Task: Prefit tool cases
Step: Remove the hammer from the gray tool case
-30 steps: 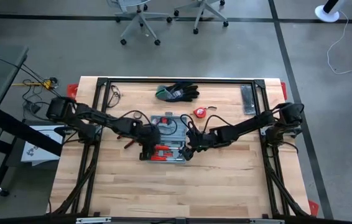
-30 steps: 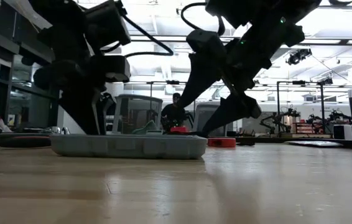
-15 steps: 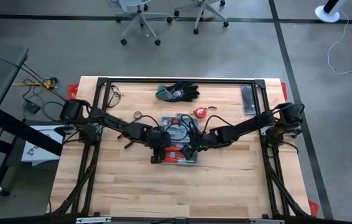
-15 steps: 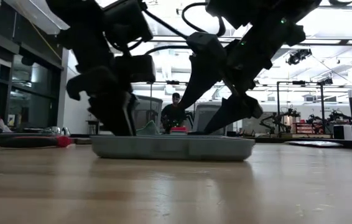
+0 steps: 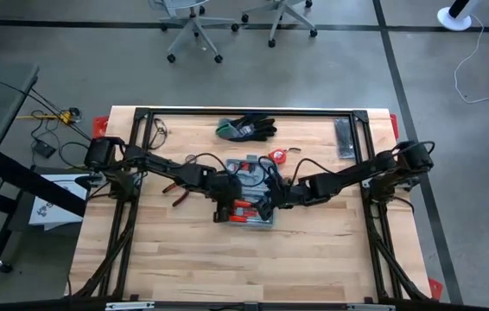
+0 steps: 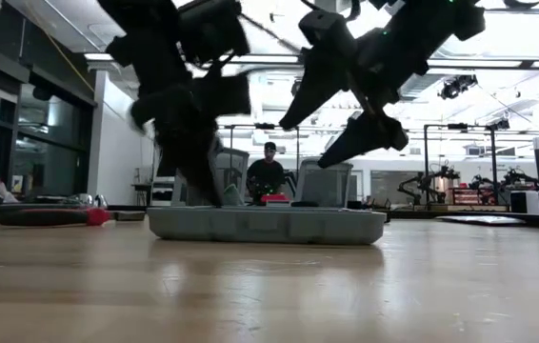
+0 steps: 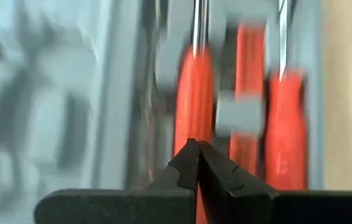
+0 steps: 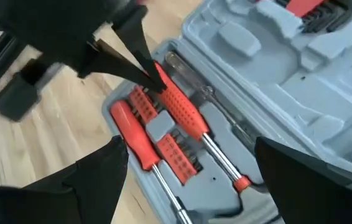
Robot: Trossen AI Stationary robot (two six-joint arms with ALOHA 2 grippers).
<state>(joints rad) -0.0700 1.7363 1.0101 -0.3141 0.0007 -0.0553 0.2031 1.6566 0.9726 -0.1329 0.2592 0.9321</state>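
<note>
No text, label, brand, number or sign can be read in any of the four views. The grey-blue tool case point(image 5: 249, 190) at the centre of the high view carries no legible marking on its moulded inside, nor do the red-handled screwdrivers point(image 8: 163, 118) lying in its recesses at the centre of the right wrist view. The white sheet point(image 5: 50, 206) beside the table at the left edge of the high view bears dark marks too small to make out.
</note>
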